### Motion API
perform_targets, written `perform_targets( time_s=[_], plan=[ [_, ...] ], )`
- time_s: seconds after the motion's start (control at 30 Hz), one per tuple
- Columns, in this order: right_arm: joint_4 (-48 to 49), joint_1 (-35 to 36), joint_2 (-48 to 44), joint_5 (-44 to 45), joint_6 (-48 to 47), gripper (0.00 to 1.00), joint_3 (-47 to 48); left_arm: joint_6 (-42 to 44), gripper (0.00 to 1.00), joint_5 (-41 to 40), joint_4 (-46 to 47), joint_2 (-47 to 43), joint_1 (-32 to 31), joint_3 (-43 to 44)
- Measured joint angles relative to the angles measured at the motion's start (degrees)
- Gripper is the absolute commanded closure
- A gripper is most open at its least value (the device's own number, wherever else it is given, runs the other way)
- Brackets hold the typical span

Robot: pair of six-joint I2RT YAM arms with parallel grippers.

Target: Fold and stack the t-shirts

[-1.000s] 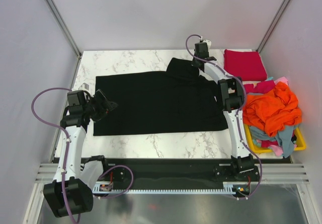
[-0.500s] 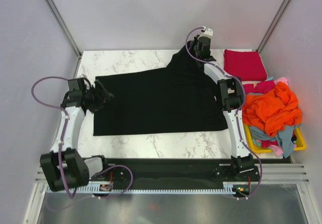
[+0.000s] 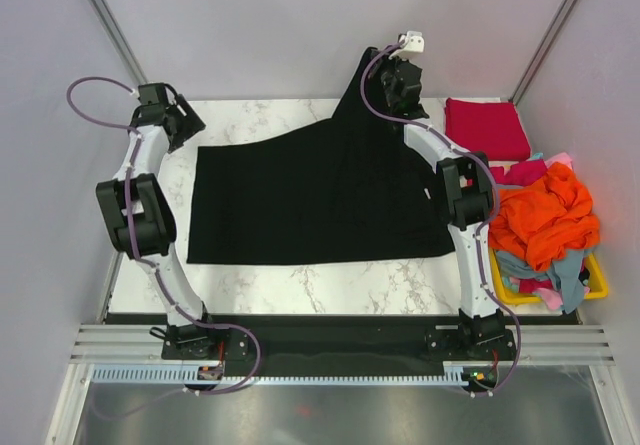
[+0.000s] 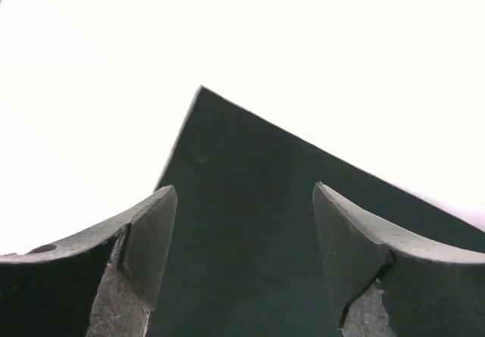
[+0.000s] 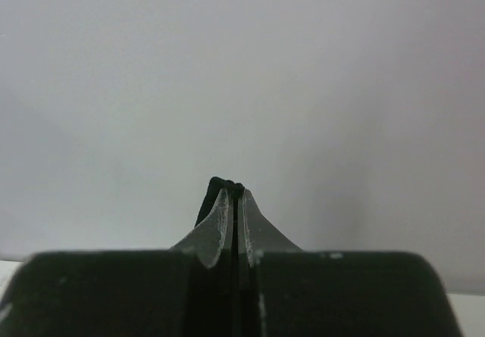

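— Which step?
— Folding the large black cloth t-shirt (image 3: pixel 320 200), spread on the white marble bench (image 3: pixel 250 117). My right jaws are clamped on its far right corner, raised; my left jaws stand apart over the far left corner.
— Next?
— Probably lower the left, pinch that corner, carry both nearward.

Top view looks down from behind; wrist views closely share black t-shirt (image 3: pixel 320 205).

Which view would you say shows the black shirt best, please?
The top view: the whole black shirt lies spread, one corner lifted. The left wrist shows only a corner; the right wrist, just a pinched edge.
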Motion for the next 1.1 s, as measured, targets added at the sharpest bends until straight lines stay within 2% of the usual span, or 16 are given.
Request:
perform_targets(
  time_s=[0.2, 0.33, 0.57, 0.93, 1.03, 1.1],
  plan=[
    [-0.4, -0.9, 0.4, -1.0, 0.3, 1.0, 0.0, 3.1, 0.3, -0.6, -0.7, 13.4, 0.3, 9.1],
    [-0.7, -1.6, 1.4, -1.4, 1.0, 1.0, 0.9, 3.8, 0.31, 0.4, -1.5, 18.7, 0.4, 12.0],
    [-1.6, -2.3, 2.7, -1.7, 2.0, 1.0, 1.3, 3.9, 0.32, 0.9, -2.6, 21.9, 0.5, 14.5],
    [-1.7, -3.0, 2.9, -2.6, 3.8, 1.0, 1.3, 3.9, 0.44, 2.9, -2.6, 25.9, 0.9, 19.4],
    [-1.7, -3.6, 2.9, -2.8, 4.5, 1.0, 1.3, 3.9, 0.55, 3.5, -2.5, 26.5, 1.0, 20.0],
    [-1.6, -3.9, 2.9, -3.0, 4.9, 1.0, 1.3, 3.8, 0.66, 3.8, -2.6, 26.9, 1.1, 20.6]
  ],
)
